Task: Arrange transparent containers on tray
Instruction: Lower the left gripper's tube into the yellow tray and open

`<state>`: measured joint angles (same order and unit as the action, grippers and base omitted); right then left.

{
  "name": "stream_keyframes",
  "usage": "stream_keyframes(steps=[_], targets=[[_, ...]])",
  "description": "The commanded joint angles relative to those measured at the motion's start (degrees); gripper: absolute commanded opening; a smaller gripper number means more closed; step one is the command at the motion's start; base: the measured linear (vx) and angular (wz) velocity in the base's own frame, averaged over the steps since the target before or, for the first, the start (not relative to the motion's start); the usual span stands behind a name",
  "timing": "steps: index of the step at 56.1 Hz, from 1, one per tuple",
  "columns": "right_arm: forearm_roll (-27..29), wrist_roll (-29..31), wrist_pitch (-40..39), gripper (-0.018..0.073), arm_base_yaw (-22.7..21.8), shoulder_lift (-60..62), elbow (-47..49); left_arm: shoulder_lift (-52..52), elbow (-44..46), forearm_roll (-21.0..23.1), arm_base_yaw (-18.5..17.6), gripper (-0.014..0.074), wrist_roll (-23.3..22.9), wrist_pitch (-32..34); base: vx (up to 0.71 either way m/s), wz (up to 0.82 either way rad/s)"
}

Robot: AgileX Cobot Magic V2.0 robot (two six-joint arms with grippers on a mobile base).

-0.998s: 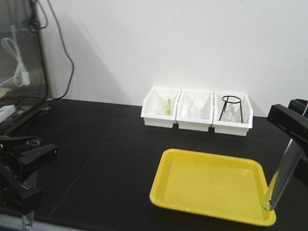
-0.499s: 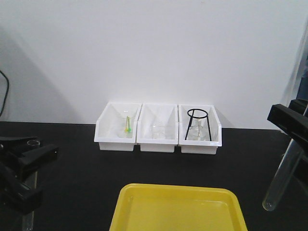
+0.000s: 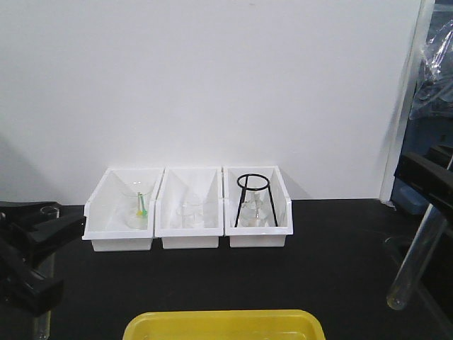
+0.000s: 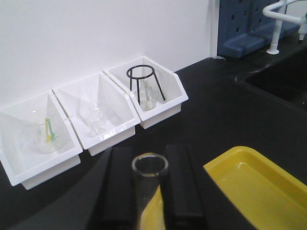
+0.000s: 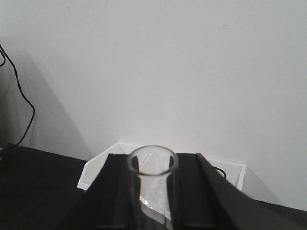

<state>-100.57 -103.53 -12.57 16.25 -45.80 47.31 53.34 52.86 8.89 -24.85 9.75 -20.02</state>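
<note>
Each gripper holds one transparent container, a slim clear test tube. My left gripper [image 3: 39, 248] is shut on a tube [image 3: 42, 319] at the left edge of the front view. From the left wrist, its rim [image 4: 149, 165] stands between the black fingers [image 4: 120, 191]. On the right, my right gripper [image 3: 425, 188] is shut on a tube [image 3: 410, 265] that hangs tilted above the black table. That tube [image 5: 152, 191] sits between the fingers [image 5: 117, 191] in the right wrist view. The yellow tray [image 3: 223, 324] lies at the bottom centre, with only its far rim in view. It also lies right of the left gripper [image 4: 259, 187].
Three white bins [image 3: 187, 212] stand in a row against the white wall, each with small glassware inside. The right one holds a black wire tripod [image 3: 253, 198]. A sink recess [image 4: 283, 81], a white tap [image 4: 283, 19] and a blue rack [image 4: 244, 24] lie to the right.
The front view has swung right: the bins have slid left in the picture and the tray has dropped to the bottom edge. Both grippers keep their tubes in the same pose.
</note>
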Motion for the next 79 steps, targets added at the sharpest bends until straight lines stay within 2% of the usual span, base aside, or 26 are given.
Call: stream_keyframes(steps=[1, 49, 53, 58, 61, 69, 79], targets=[[-2.2, 0.28, 1.21, -0.0012, -0.28, 0.03, 1.71, -0.59, 1.41, 0.68, -0.34, -0.0001, -0.08, 4.76, 0.06, -0.07], [-2.2, 0.27, 1.53, -0.0011, -0.28, 0.03, 1.71, -0.59, 1.41, 0.68, -0.34, -0.0001, -0.08, 4.98, 0.01, -0.01], [-2.2, 0.27, 1.53, -0.0011, -0.28, 0.03, 1.71, -0.59, 1.41, 0.97, -0.34, -0.0001, -1.59, 4.83, 0.0, 0.0], [-2.2, 0.27, 1.59, -0.0011, -0.28, 0.03, 1.71, 0.19, 1.41, 4.58, -0.34, -0.0001, -7.31, 3.6, 0.0, 0.0], [-2.2, 0.27, 1.65, -0.0011, -0.28, 0.03, 1.71, 1.55, 1.41, 6.4, -0.34, -0.0001, -8.75, 1.95, 0.0, 0.0], [-2.2, 0.27, 1.89, -0.0011, -0.28, 0.03, 1.71, 8.56, 1.41, 14.46, -0.34, -0.0001, -8.55, -1.67, 0.0, 0.0], [-2.2, 0.27, 1.95, -0.0011, -0.28, 0.03, 1.71, 20.08, 1.41, 26.32, -0.34, -0.0001, -8.66, 1.01, 0.0, 0.0]])
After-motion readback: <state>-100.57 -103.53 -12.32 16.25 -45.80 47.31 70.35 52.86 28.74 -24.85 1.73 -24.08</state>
